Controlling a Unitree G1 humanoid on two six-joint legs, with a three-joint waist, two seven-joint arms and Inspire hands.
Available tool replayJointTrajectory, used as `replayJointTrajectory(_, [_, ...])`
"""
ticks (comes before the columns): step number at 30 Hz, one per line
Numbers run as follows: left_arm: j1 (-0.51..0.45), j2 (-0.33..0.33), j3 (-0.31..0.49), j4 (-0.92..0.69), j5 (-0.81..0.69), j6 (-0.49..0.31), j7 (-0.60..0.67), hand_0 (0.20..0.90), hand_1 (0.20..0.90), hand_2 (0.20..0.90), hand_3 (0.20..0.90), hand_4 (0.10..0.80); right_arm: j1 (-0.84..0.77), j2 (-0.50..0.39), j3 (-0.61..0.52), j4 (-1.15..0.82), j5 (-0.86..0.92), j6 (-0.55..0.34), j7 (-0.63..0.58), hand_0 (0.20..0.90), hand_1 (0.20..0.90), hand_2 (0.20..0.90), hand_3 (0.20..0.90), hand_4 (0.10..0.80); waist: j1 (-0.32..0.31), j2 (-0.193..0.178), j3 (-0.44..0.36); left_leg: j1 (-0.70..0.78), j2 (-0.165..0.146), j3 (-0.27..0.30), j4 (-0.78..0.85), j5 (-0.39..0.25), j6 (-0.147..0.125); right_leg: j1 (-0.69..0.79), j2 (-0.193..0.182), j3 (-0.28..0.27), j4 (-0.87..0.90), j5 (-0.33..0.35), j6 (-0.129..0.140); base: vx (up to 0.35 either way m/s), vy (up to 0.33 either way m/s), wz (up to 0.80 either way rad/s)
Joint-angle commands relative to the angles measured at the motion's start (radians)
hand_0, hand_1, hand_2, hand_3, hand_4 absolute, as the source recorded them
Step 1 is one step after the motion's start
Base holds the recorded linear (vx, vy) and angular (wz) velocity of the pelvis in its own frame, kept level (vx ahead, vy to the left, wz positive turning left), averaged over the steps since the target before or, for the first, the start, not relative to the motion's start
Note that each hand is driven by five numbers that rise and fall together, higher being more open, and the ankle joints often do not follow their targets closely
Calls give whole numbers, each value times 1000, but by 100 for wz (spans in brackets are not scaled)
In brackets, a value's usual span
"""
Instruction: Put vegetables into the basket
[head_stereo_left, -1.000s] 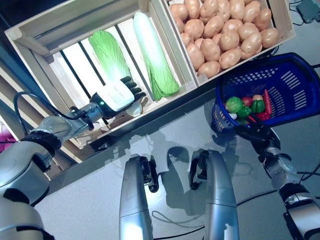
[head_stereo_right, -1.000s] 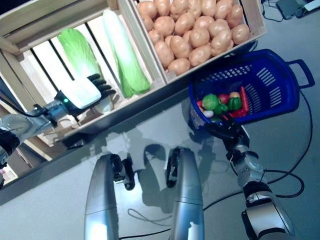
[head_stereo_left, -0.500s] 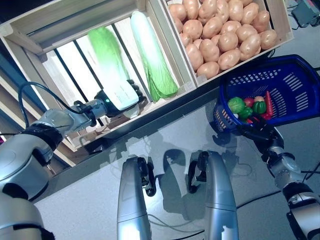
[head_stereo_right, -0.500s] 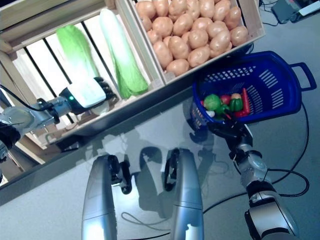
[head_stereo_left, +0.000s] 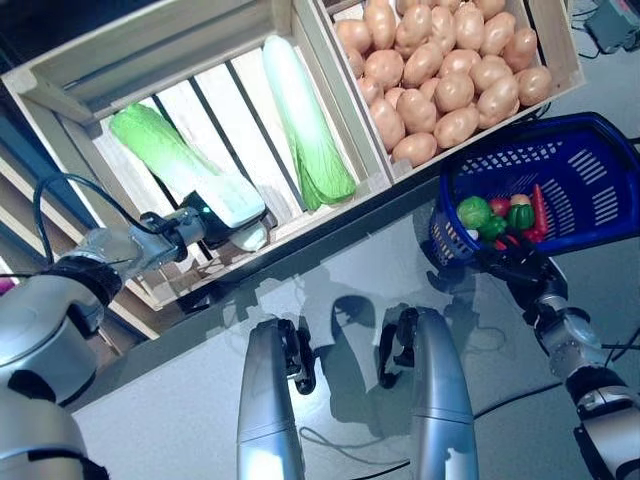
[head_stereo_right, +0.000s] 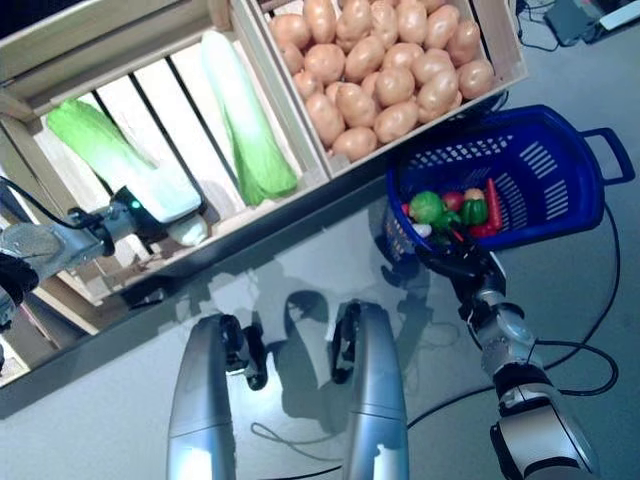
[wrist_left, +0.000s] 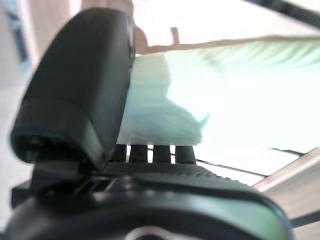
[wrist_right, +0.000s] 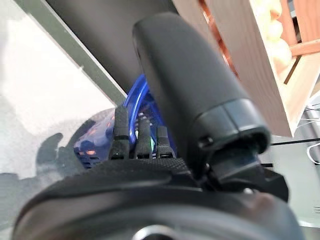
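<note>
My left hand (head_stereo_left: 196, 228) is inside the left wooden crate (head_stereo_left: 75, 75), shut on the white base of a long green-and-white cabbage (head_stereo_left: 165, 160). The cabbage lies slanted across the crate's slats, its leafy end up to the left. In the left wrist view the thumb (wrist_left: 75, 85) and fingers clamp the cabbage (wrist_left: 215, 95). The blue basket (head_stereo_left: 590, 170) stands on the floor at the right and holds a round green vegetable (head_stereo_left: 472, 211), a green pepper (head_stereo_left: 518, 214) and red vegetables. My right hand (head_stereo_left: 515, 265) is open, fingers straight, at the basket's near rim (wrist_right: 132, 107).
The wooden stand's two crates fill the top of the view; their front rail (head_stereo_left: 345, 205) runs between my left hand and the basket. The second crate (head_stereo_left: 560, 50) stands just behind the basket. Grey floor (head_stereo_left: 150, 400) lies in front.
The cabbage lay along the slats under my left hand; now it is tilted, leafy end swung left, with my hand closed on its base and drawn toward the crate's front. The right hand stays put.
</note>
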Motion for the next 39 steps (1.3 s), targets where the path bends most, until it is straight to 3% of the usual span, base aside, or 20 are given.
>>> replayJointTrajectory(1, [-63, 100, 131, -20, -147, -30, 154, 300, 300, 300, 300, 400, -33, -44, -57, -101, 27, -106, 9, 900, 900, 900, 900, 800, -7, 19, -21, 190, 4, 39, -127, -111, 51, 198, -6, 0, -137, -15, -28, 80, -36, 3])
replayJointTrajectory(8, [26, 104, 271, -145, -245, -106, 198, 300, 300, 300, 300, 400, 54, 11, -86, -172, -33, -143, -40, 900, 900, 900, 900, 800, 7, 21, -67, 433, -26, 69, -384, -43, 51, 415, -19, -27, -345, 44, -20, 61, -33, 2])
replayJointTrajectory(11, [99, 75, 374, -164, -277, -159, 201, 300, 300, 300, 300, 400, 75, 40, -102, -174, -65, -162, -43, 900, 900, 900, 900, 800, 23, 13, -84, 588, -35, 86, -527, -12, 46, 560, -22, -50, -471, 71, -6, 67, -60, 2])
replayJointTrajectory(14, [125, 40, 428, -145, -308, -191, 204, 300, 300, 300, 300, 400, 72, 54, -103, -164, -78, -171, -37, 900, 900, 900, 900, 800, 29, 6, -93, 654, -33, 95, -582, 0, 39, 624, -27, -68, -524, 83, 1, 26, -59, 4])
replayJointTrajectory(18, [209, -19, 559, -153, -393, -278, 185, 300, 300, 300, 300, 400, 79, 82, -91, -190, -130, -205, -47, 900, 900, 900, 900, 800, 39, -6, -111, 753, -34, 96, -682, 38, 30, 723, -24, -89, -624, 112, 14, 27, -71, 9])
replayJointTrajectory(23, [352, -117, 750, -227, -627, -404, -20, 300, 300, 300, 300, 400, 101, 114, -61, -326, -198, -246, 4, 900, 900, 900, 900, 800, 47, -13, -141, 924, -56, 82, -888, 119, 16, 907, 36, -99, -859, 177, 29, 70, -65, 2])
replayJointTrajectory(24, [358, -122, 758, -231, -648, -412, -36, 300, 300, 300, 300, 400, 101, 114, -59, -331, -200, -250, 21, 900, 900, 900, 900, 800, 47, -13, -143, 927, -57, 81, -891, 121, 16, 911, 37, -100, -864, 179, 29, 125, -70, 3])
replayJointTrajectory(26, [417, -216, 843, -285, -935, -444, -284, 300, 300, 300, 300, 400, 84, 116, -19, -421, -307, -279, 31, 900, 900, 900, 900, 800, 58, -21, -179, 1033, -79, 78, -1022, 169, 6, 1035, 69, -119, -1029, 224, 46, 146, -61, -3])
replayJointTrajectory(27, [418, -221, 846, -287, -947, -441, -299, 300, 300, 300, 300, 400, 80, 115, -15, -423, -308, -279, 30, 900, 900, 900, 900, 800, 58, -20, -180, 1041, -81, 78, -1032, 172, 5, 1044, 72, -120, -1039, 227, 47, 99, -32, -2])
replayJointTrajectory(28, [426, -265, 865, -297, -1069, -439, -400, 300, 300, 300, 300, 400, 48, 109, 3, -434, -338, -287, 39, 900, 900, 900, 900, 800, 61, -24, -192, 1077, -90, 79, -1081, 188, 1, 1084, 82, -126, -1092, 241, 54, 115, -24, 3])
replayJointTrajectory(31, [439, -369, 895, -316, -1281, -404, -581, 300, 300, 300, 300, 400, -46, 97, 46, -438, -409, -215, 5, 900, 900, 900, 900, 800, 70, -31, -223, 1188, -106, 82, -1217, 226, -16, 1204, 108, -138, -1232, 274, 71, 145, -27, 0])
replayJointTrajectory(34, [451, -435, 908, -333, -1425, -365, -667, 300, 300, 300, 300, 400, -121, 89, 83, -419, -423, -140, -3, 900, 900, 900, 900, 800, 77, -36, -249, 1262, -118, 81, -1323, 259, -25, 1284, 129, -144, -1336, 305, 81, 109, -20, 5])
replayJointTrajectory(35, [459, -479, 910, -343, -1471, -340, -691, 300, 300, 300, 300, 400, -159, 96, 105, -416, -437, -93, -12, 900, 900, 900, 900, 800, 81, -41, -263, 1294, -124, 77, -1374, 275, -26, 1317, 140, -144, -1387, 327, 84, 121, -28, 2])
replayJointTrajectory(39, [478, -553, 904, -387, -1520, -286, -693, 300, 300, 300, 300, 400, -213, 110, 143, -460, -460, 15, -15, 900, 900, 900, 900, 800, 89, -52, -288, 1349, -136, 63, -1489, 313, -28, 1373, 166, -142, -1492, 376, 92, 61, -33, -4])
